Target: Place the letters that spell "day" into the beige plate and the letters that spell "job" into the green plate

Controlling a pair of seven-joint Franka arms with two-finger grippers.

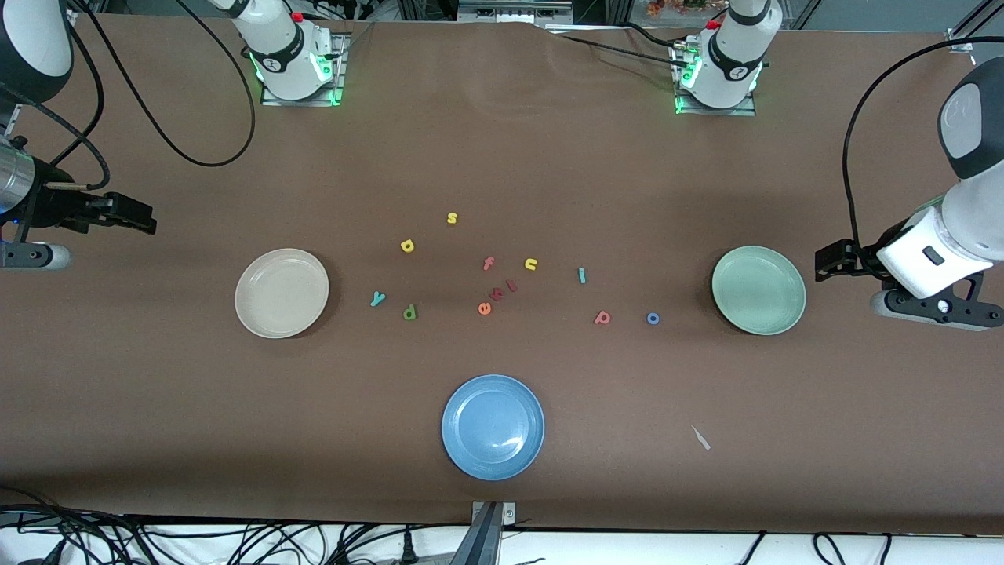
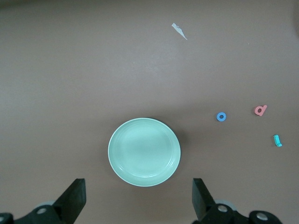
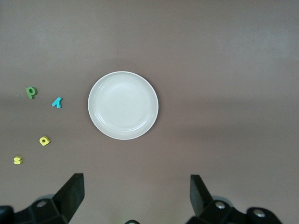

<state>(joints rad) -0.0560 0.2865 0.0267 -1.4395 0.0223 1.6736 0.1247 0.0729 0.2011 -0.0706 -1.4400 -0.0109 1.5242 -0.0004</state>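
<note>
left tool: my left tool [image 2: 138,198] hangs up over the left arm's end of the worktop beside the round pale mint-green plate [image 1: 758,289], fingers spread wide, nothing between them. Waiting.
right tool: my right tool [image 3: 135,196] is up over the right arm's end, beside the round cream-beige plate [image 1: 281,293], spread wide too, empty.
worktop: brown worktop [image 1: 502,157], all letters lying flat on it, both target plates bare.
day letters: teal "y" [image 1: 378,298] and green "d" [image 1: 409,312] side by side, near the beige plate; yellow "a" [image 1: 407,246] farther from the front camera than those two.
job letters: blue ring "o" [image 1: 652,318] closest to the green plate, pinkish-red "b" [image 1: 602,317] just beside it, thin teal "j" [image 1: 582,275] farther from the camera.
decoys: yellow "s" [image 1: 452,218], yellow "u" [image 1: 531,264], red "f" [image 1: 488,263], orange "e" [image 1: 485,308], round blue plate [image 1: 492,426] nearest the camera. Leave them.
progress: nothing placed yet, I judge.
handling: letters look tiny, light, stiff and chunky; probably slide or flip if nudged. I'd pinch straight down across the thick stroke. The "o" across the ring's outer edge; the "j" across its narrow width, the trickiest one.
</note>
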